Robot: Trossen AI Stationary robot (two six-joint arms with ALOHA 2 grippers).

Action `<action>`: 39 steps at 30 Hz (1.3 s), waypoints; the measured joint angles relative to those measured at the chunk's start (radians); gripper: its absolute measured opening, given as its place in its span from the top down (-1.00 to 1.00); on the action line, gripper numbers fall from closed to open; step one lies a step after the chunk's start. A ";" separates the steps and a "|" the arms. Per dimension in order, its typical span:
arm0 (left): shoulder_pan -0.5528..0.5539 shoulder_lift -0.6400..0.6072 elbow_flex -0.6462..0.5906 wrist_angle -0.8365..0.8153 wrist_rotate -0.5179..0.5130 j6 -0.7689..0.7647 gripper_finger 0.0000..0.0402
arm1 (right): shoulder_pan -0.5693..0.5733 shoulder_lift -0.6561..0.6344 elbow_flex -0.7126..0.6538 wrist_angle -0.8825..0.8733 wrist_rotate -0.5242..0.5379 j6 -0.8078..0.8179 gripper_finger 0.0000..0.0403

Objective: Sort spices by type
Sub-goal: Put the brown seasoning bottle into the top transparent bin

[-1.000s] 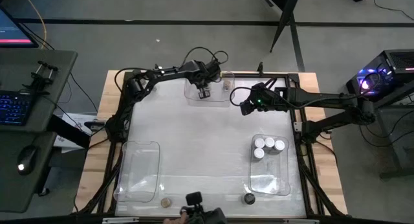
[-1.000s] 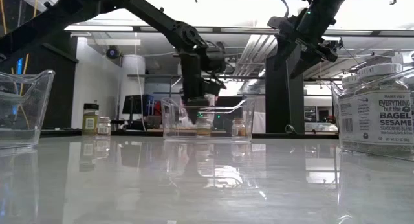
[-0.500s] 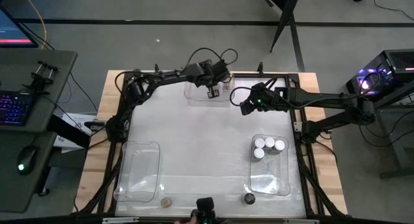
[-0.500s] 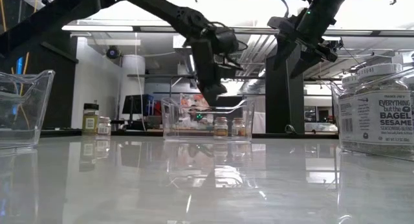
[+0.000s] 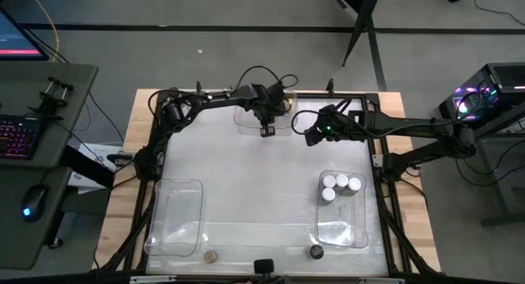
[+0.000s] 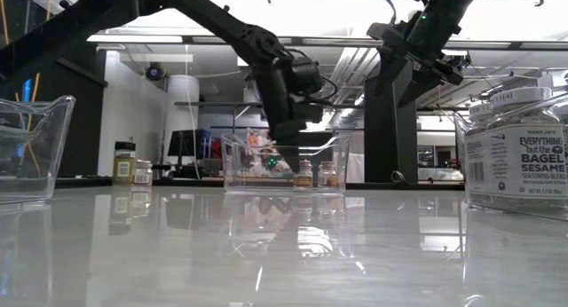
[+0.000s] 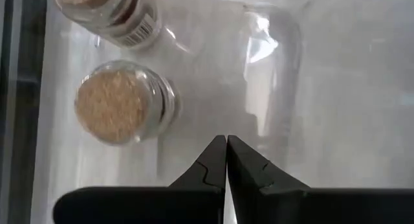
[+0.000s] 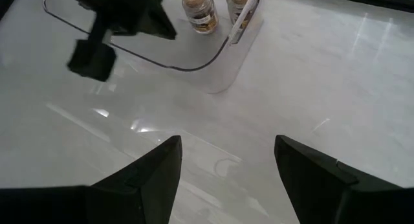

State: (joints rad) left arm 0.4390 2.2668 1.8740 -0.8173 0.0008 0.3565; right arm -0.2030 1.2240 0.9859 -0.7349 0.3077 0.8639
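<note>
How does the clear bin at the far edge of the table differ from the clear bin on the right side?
The far clear bin holds two cork-topped glass jars; the right clear bin holds four white-lidded jars. The shut left gripper hangs at the far bin; nothing hovers over the right bin. Both are transparent, rectangular and open-topped.

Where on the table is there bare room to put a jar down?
The white tabletop is bare between the clear far bin with two cork-lidded jars and the two near bins. The clear near-left bin looks empty. The near-right bin is crowded at its far end by white-lidded jars.
</note>
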 joint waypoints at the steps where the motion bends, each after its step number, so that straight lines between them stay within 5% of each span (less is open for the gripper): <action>1: 0.000 0.001 -0.010 0.032 -0.017 -0.009 1.00 | 0.000 0.000 0.000 0.000 0.000 0.000 -0.21; 16: -0.003 0.000 -0.061 0.297 -0.168 -0.012 1.00 | 0.001 0.000 0.000 0.000 0.000 0.001 -0.21; 22: -0.020 -0.002 -0.038 0.265 -0.243 -0.004 1.00 | 0.001 0.000 0.000 0.000 0.001 0.000 -0.21; 28: -0.031 -0.030 0.034 0.105 -0.201 0.031 1.00 | 0.001 0.002 0.000 0.000 0.002 -0.011 -0.21; 33: 0.014 -0.048 0.048 0.102 -0.221 -0.339 1.00 | 0.000 0.024 0.000 0.000 0.006 -0.014 -0.21; 39: 0.079 -0.047 -0.006 0.093 -0.009 -0.748 1.00 | 0.001 0.068 0.000 0.000 -0.002 -0.010 -0.21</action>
State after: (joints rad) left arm 0.5177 2.2198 1.8679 -0.7241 -0.0087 -0.3917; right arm -0.2020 1.2922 0.9859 -0.7352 0.3061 0.8536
